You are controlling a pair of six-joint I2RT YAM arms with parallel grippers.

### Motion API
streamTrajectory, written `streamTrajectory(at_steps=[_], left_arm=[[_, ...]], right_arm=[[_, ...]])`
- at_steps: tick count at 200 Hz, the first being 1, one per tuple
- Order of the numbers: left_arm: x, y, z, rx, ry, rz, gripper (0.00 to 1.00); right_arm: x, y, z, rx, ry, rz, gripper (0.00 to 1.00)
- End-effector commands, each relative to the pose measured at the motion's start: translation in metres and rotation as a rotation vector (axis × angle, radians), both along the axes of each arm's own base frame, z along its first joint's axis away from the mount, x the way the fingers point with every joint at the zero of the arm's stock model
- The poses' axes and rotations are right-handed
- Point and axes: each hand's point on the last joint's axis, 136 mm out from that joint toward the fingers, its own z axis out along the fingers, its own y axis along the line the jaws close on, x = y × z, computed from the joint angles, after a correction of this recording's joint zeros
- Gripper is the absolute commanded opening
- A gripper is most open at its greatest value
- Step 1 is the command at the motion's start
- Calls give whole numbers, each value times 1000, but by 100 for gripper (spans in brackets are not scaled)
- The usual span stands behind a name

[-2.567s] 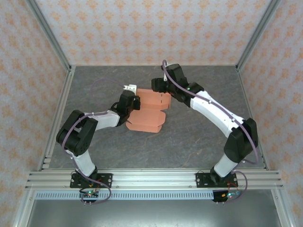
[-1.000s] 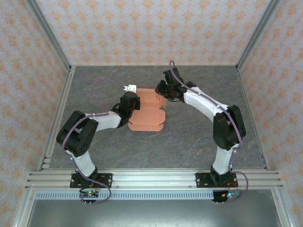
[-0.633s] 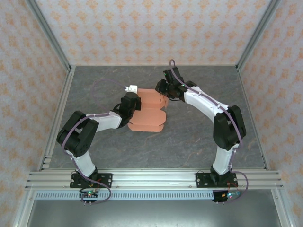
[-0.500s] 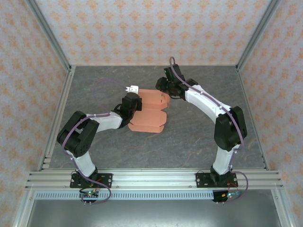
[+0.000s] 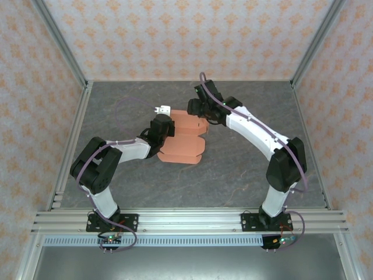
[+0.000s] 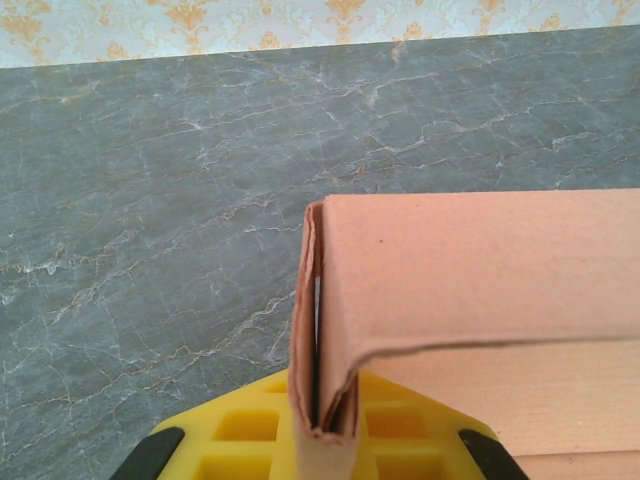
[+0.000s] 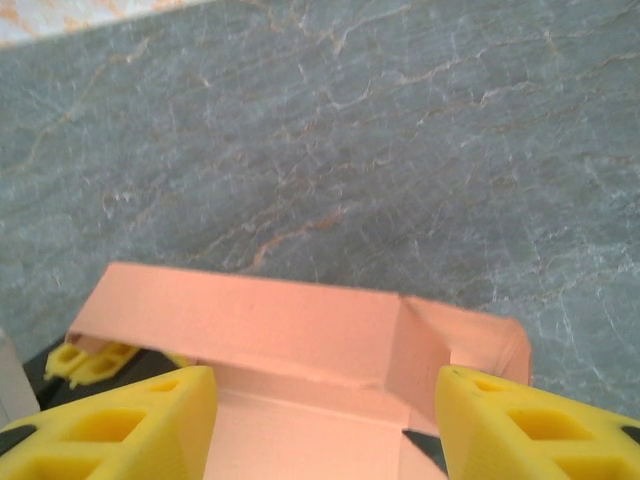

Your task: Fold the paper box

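The salmon-orange paper box (image 5: 185, 140) lies partly folded on the grey table, its rounded flaps spread toward the near side. My left gripper (image 5: 164, 126) sits at the box's left end. In the left wrist view it (image 6: 322, 425) is shut on an upright, doubled side wall of the paper box (image 6: 480, 270). My right gripper (image 5: 197, 108) hovers at the box's far right corner. In the right wrist view its yellow fingers (image 7: 112, 425) stand wide apart and open over the raised far wall and corner tab of the paper box (image 7: 300, 320), holding nothing.
The grey marbled table (image 5: 245, 169) has bare room to the right and on the near side of the box. Aluminium posts (image 5: 58, 41) and patterned walls close in the left, right and back. A metal rail (image 5: 186, 220) runs along the near edge.
My right gripper has closed slightly and come down over the box's far wall, and its wrist has swung slightly left. My left gripper has kept its grip and place.
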Motion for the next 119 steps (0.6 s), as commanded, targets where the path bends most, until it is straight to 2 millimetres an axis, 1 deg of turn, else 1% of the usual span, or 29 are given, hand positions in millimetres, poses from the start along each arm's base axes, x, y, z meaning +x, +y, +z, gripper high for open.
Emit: streamTrajectory(at_steps=[1,60,85,119], left_arm=[[5,-1,25,-29,-62,15,0],[5,-1,26,-31,-63,13,0],[5,-2,26,-32,-64,11,0],[5,-2,24,-31,-60,10,0]], right_arm=[[2,-5,-1,-65,-4,-35,60],[11,3,-23,-72,37,-39,61],[12,9,-30,-14,58,-48,60],[14,7,-37,40,60,-91,58]])
